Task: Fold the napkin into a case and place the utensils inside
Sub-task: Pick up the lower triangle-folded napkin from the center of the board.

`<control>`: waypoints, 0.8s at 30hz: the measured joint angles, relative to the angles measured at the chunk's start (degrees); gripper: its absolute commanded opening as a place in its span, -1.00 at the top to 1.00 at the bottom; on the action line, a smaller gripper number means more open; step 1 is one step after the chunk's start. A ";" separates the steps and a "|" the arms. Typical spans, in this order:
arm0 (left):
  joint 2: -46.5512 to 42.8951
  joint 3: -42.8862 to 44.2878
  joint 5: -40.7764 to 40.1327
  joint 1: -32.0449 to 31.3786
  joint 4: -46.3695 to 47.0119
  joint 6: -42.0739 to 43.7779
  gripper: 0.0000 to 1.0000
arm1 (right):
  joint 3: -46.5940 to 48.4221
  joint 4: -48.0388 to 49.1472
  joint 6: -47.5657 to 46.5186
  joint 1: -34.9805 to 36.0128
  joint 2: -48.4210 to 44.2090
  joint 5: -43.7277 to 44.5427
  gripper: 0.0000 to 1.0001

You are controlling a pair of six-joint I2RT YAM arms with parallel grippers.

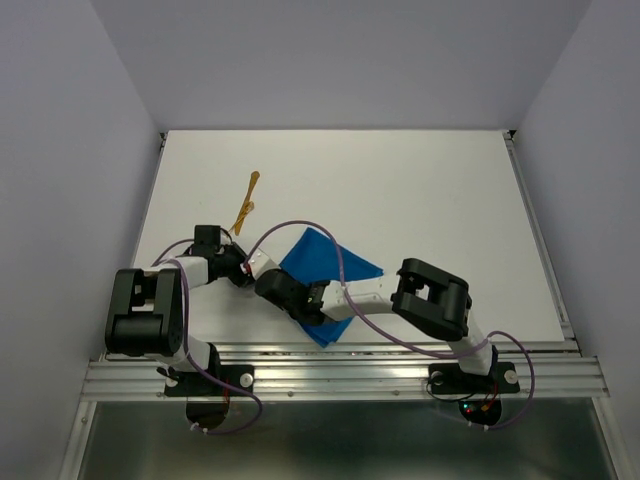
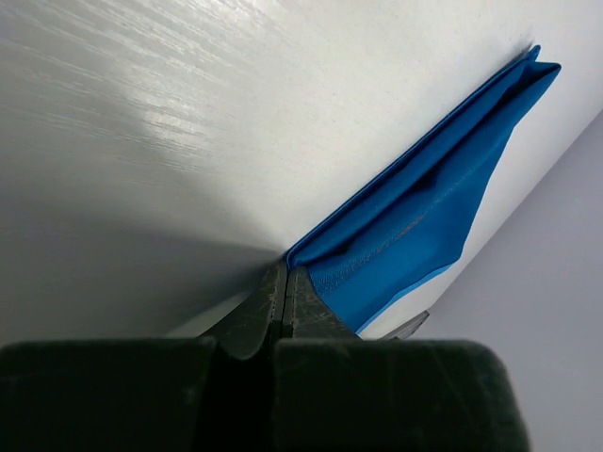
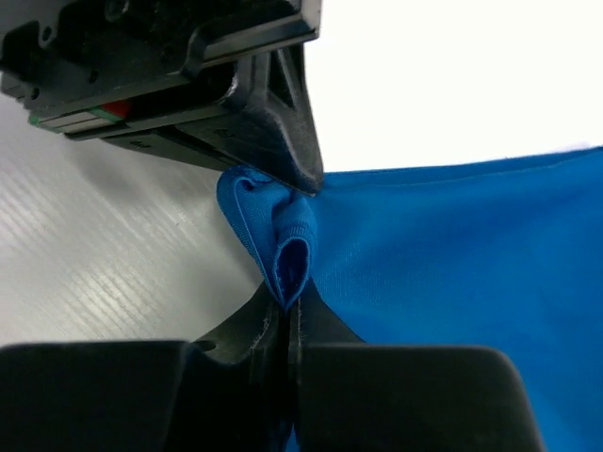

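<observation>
The bright blue napkin lies folded into a rough triangle near the table's front, between the two arms. My left gripper is shut on its left corner; in the left wrist view the cloth runs off from the closed tips. My right gripper is shut on a small looped fold of the napkin right beside that corner, facing the left gripper. In the top view the right gripper sits at the cloth's left edge. The golden-orange utensils lie on the table behind the left arm.
The white table is ringed by grey walls. A metal rail runs along the near edge. Purple cables loop over both arms and across the napkin.
</observation>
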 measured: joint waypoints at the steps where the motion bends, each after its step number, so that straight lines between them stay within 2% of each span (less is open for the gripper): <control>1: -0.24 0.00 -0.15 0.00 -0.17 0.02 0.81 | 0.02 0.02 0.00 -0.09 0.00 -0.26 0.99; 4: -0.87 0.00 -0.59 0.02 -0.61 0.09 0.58 | 0.02 0.13 0.07 -1.11 -0.07 -3.69 0.99; 7: -1.66 0.07 -1.01 0.02 -0.92 0.39 0.29 | 0.02 -0.07 1.18 -3.56 -0.63 -10.95 0.99; 13: -3.17 1.70 -1.42 0.09 -2.56 1.27 0.01 | 0.96 -1.22 5.35 -9.86 -1.68 -24.37 0.99; 16: -4.20 2.82 -1.90 0.17 -3.67 1.90 -0.08 | 1.77 -1.70 7.91 -12.76 -1.70 -31.23 0.99; 24: -7.41 3.85 -3.54 0.17 -6.27 3.06 -0.08 | 2.36 -2.19 13.55 -17.42 -1.68 -46.62 0.99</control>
